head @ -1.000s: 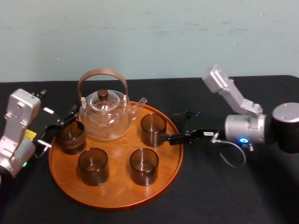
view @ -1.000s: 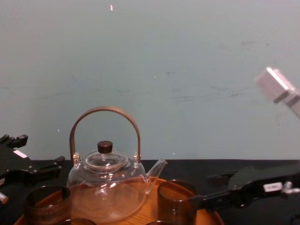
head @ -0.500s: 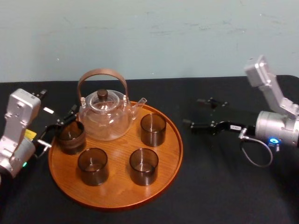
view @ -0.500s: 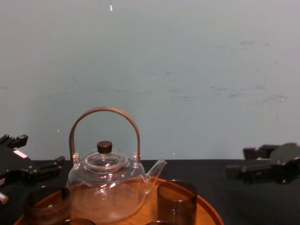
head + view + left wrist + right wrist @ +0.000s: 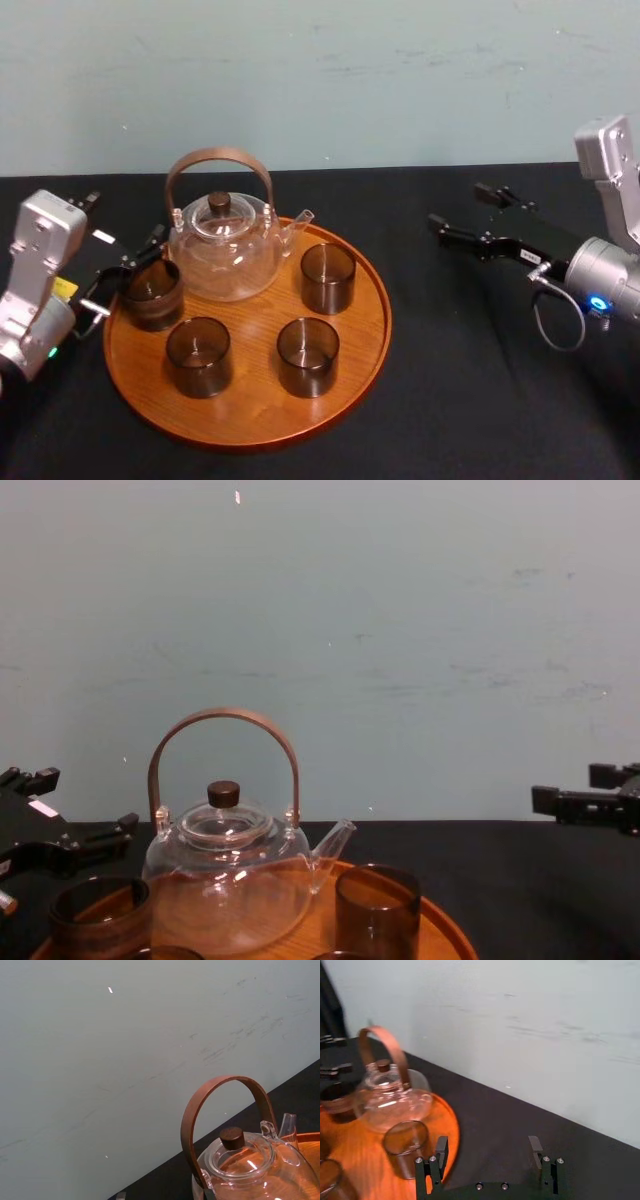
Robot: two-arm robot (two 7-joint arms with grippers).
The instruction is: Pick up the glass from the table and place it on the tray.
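— Where was the right gripper [image 5: 462, 210] when you looked?
— At the right of the head view, hanging above the black table [image 5: 470, 390]. Its fingers [image 5: 441, 1146] were wide apart with nothing between them, and it was well clear of the tray [image 5: 378, 330].
— And the glass?
— The nearest glass [image 5: 328, 277] stood upright on the tray's right side, just beside the teapot [image 5: 222, 243] spout, among the other glasses [image 5: 308, 355]. I saw none on the bare cloth.
— So what was left to do?
— By my reckoning, only the retreat. I'd want those fingers left spread and the arm drawn off rightward and high, never back across the rim. The left gripper [image 5: 122, 225] sat at the left edge, fingers apart, close by the far-left glass [image 5: 152, 293].
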